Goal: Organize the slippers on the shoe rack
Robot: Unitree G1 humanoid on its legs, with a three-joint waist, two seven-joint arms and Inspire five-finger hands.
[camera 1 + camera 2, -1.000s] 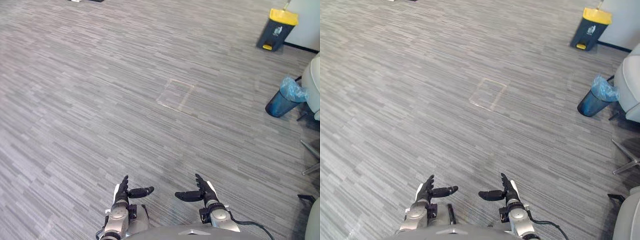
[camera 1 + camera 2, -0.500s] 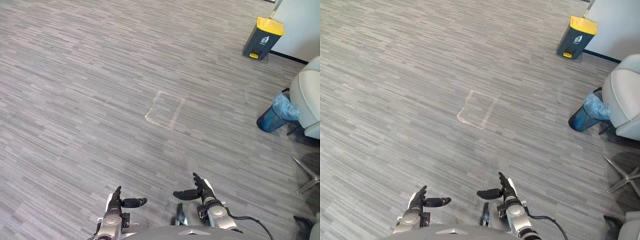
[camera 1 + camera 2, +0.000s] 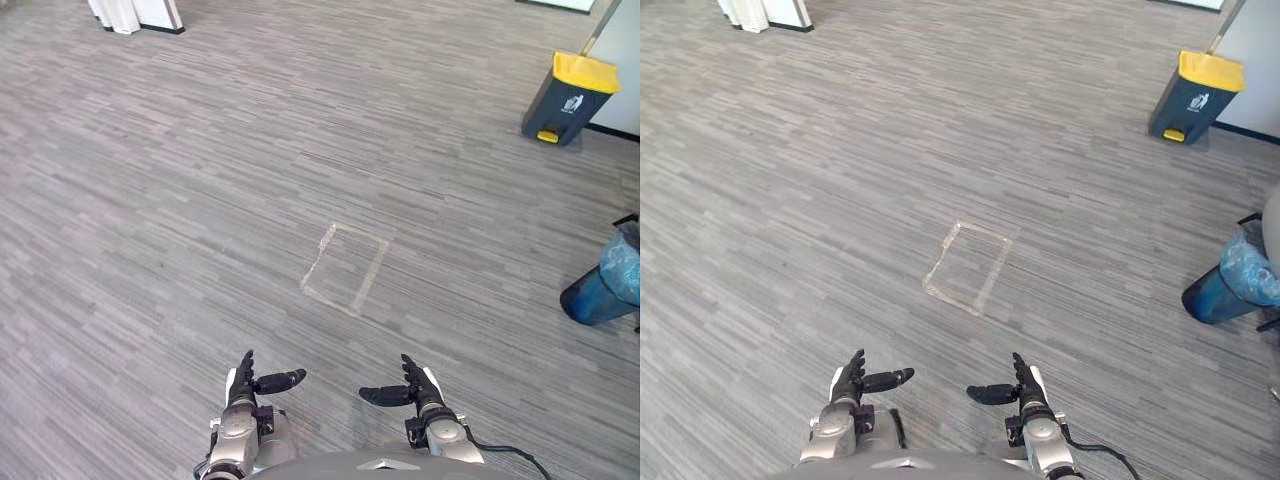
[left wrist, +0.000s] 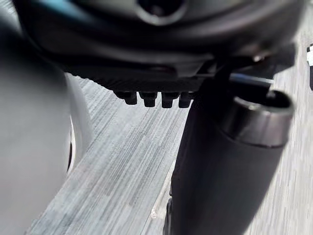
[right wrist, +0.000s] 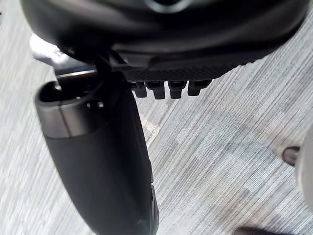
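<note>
Grey striped carpet floor [image 3: 150, 200] with taped rectangle [image 3: 346, 268], yellow-lidded bin [image 3: 571, 98], blue bin [image 3: 598, 292]

No legible text or numbers anywhere. Only marking: a small white pictogram label on the front of the dark yellow-lidded bin [image 3: 568, 100], far right. It is too small to make out.

Office: grey carpet [image 3: 200, 200], pedal bin [image 3: 568, 98].
</note>
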